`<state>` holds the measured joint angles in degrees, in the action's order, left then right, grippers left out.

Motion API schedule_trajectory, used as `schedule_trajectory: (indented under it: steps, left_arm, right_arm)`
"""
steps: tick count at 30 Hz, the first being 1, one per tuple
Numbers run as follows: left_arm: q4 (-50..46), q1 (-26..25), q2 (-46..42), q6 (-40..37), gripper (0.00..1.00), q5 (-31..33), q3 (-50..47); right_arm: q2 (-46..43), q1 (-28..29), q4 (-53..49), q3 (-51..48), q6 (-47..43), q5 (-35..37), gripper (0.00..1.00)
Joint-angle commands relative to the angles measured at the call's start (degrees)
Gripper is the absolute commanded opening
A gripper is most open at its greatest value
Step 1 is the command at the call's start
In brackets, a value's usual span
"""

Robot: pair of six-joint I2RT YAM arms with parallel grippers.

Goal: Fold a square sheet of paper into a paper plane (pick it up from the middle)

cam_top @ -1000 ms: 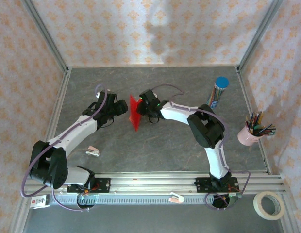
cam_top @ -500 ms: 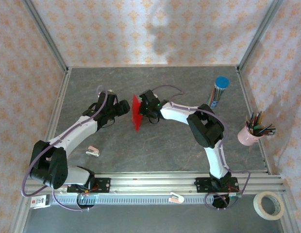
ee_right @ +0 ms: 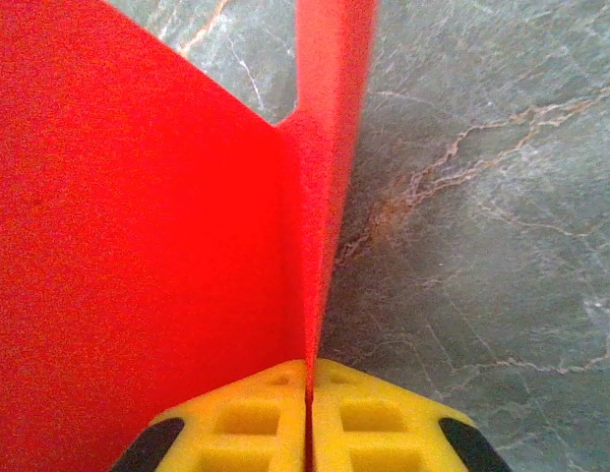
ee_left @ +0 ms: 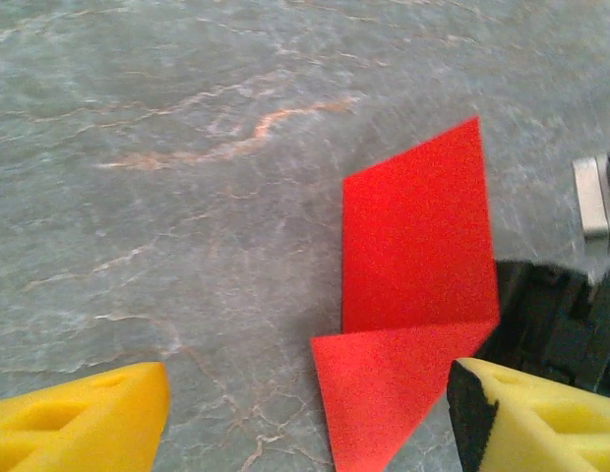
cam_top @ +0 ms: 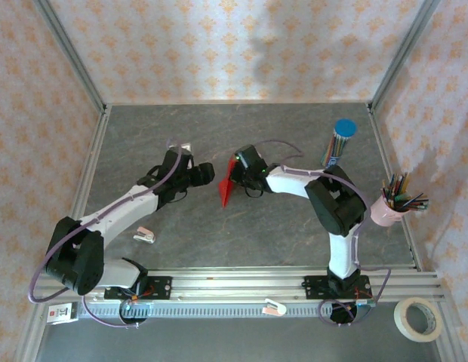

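Right tool [ee_right: 307,385] is pinching the red sheet [ee_left: 413,246]
Left tool [cam_top: 207,174] is hovering spread — sheet just to its right (partly folded).

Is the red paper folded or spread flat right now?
Folded: the red paper shows two panels meeting at a crease, pinched in the right gripper.

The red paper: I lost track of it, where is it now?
In the top view, the red paper is near the middle of the table, pinched in the right gripper, with the open left gripper just to its left.
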<state>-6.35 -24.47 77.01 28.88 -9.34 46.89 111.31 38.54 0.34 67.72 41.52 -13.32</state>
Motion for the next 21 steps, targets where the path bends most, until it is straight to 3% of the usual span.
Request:
schedule_trajectory:
  steps: [1,6,13,21]
  left_arm:
    - [6.76,-3.47,-2.45,-5.78,0.77,2.54,-3.33]
    - [15.94,-7.34,-2.67,-8.92,0.79,3.13,-9.22]
    - [21.70,-10.28,1.41,-7.49,0.79,4.21,-11.87]
    - [26.59,-13.70,7.46,-9.26,0.71,6.14,-12.13]
  right_arm:
    - [-2.06,-0.52,3.30,-1.59,1.63,-1.08,0.09]
    - [-2.23,-0.99,3.46,-2.77,2.75,-1.79,0.08]
    - [-2.16,-1.30,3.51,-3.67,3.63,-2.23,0.08]
    - [-2.06,-1.54,3.88,-4.08,4.23,-3.09,0.08]
